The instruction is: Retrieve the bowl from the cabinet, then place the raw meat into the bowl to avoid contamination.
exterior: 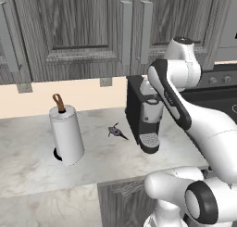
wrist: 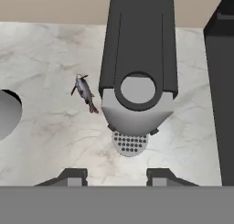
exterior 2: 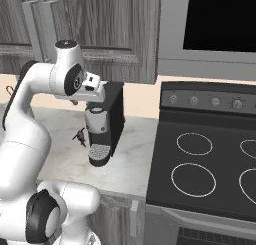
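Observation:
The raw meat [exterior: 116,132] [exterior 2: 80,137] [wrist: 84,93] is a tiny dark grey lump with pointed ends, lying on the marble counter just left of the coffee machine. The cabinet [exterior: 83,27] [exterior 2: 100,24] hangs above the counter with its grey doors shut. The bowl is hidden. My gripper [wrist: 116,177] hovers high over the counter, looking straight down at the coffee machine's front. Its fingertips [wrist: 73,176] stand apart with nothing between them, so it is open. The meat lies to the upper left of the fingers in the hand view.
A black coffee machine [exterior: 143,115] [exterior 2: 107,124] [wrist: 137,58] stands against the wall under my hand. A white paper-towel roll [exterior: 67,133] [wrist: 5,113] stands to the left. A black stove [exterior 2: 205,164] adjoins the counter [exterior: 28,156] on the right.

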Controlling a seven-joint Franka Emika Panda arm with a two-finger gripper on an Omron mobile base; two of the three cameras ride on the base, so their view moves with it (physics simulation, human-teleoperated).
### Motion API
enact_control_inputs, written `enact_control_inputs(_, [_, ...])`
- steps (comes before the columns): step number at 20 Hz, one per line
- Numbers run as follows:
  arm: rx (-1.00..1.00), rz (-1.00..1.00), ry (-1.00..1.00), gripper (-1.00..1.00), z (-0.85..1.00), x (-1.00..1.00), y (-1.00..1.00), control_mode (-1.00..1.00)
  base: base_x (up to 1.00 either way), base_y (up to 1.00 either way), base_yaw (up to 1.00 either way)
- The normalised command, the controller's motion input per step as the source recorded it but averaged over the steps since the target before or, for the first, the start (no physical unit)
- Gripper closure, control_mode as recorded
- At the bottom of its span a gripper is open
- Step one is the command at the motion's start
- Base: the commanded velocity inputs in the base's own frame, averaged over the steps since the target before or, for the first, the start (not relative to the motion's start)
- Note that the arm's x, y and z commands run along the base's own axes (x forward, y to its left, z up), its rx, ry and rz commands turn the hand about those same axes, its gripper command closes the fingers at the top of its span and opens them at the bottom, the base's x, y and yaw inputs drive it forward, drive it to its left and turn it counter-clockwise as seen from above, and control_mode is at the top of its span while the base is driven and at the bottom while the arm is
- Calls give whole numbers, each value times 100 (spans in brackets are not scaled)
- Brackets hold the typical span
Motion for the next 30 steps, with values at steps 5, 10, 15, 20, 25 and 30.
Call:
enact_control_inputs(5, [0,0,-1,-100,1,-13,0,-100,0,0,0])
enact_control_inputs(10, [0,0,-6,-100,18,-21,0,-100,0,0,0])
enact_control_inputs(15, [0,2,-14,-100,31,-28,0,-100,0,0,0])
enact_control_inputs(20, [0,5,-20,-100,32,-29,0,-100,0,0,0])
enact_control_inputs(25, [0,8,-27,-100,22,-19,1,-100,0,0,0])
enact_control_inputs(30, [-2,5,-23,-100,12,-14,8,-100,0,0,0])
